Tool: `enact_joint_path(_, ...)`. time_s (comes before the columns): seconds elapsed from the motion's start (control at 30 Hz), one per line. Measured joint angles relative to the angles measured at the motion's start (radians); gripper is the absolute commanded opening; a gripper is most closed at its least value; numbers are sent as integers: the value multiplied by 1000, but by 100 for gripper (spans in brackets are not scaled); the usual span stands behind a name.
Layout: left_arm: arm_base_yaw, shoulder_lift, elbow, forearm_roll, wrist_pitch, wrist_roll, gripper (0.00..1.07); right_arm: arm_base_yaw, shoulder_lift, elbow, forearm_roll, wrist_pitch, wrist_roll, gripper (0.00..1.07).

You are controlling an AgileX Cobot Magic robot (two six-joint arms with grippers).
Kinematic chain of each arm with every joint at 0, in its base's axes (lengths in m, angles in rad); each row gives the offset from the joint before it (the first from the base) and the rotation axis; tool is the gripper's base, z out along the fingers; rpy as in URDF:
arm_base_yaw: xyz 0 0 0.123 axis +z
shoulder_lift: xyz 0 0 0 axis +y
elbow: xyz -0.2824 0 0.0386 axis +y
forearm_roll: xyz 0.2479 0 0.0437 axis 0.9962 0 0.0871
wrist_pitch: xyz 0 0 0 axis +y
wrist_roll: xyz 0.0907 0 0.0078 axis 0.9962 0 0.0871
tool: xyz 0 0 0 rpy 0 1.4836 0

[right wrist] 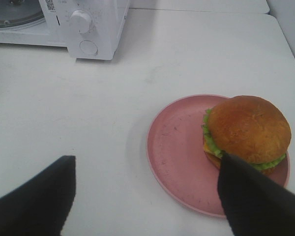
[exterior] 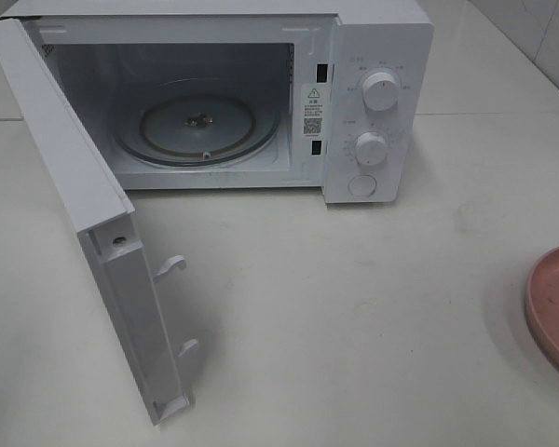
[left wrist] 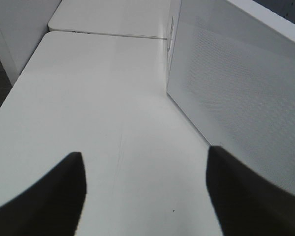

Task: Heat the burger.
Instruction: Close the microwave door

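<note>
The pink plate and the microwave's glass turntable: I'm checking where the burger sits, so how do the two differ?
The pink plate is opaque and sits out on the table; the glass turntable is clear and sits inside the open microwave. The plate carries the burger; the turntable is bare. Both are round and shallow.

White tabletop [exterior: 354,307], seam between joined tables [left wrist: 108,34]; tiled wall [exterior: 540,37] behind.

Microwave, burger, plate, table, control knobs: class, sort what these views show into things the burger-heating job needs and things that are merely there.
Needed for the job:
- burger
- pink plate carrying it
- microwave, door open
- glass turntable inside
- control knobs
- right gripper, open near the plate

Merely there:
- white table
- left gripper, open beside the door, holding nothing
</note>
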Motion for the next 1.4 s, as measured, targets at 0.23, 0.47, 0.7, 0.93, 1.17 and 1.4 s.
enact_joint_path(0.23, 0, 168, 33, 0, -209, 0, 0, 0, 0, 0, 0, 0, 0, 76)
enact_joint_path(0.47, 0, 331, 101, 1, -453, 29, 0, 0, 0, 0, 0, 0, 0, 76)
enact_joint_path(0.7, 0, 500, 248, 1, -928, 91, 0, 0, 0, 0, 0, 0, 0, 76)
enact_joint_path(0.93, 0, 657, 307, 1, -1195, 94, 0, 0, 0, 0, 0, 0, 0, 76)
enact_joint_path(1.17, -50, 921, 309, 106, -1468, 94, 0, 0, 0, 0, 0, 0, 0, 76)
enact_joint_path(1.4, -150, 1143, 308, 167, -1617, 94, 0, 0, 0, 0, 0, 0, 0, 76)
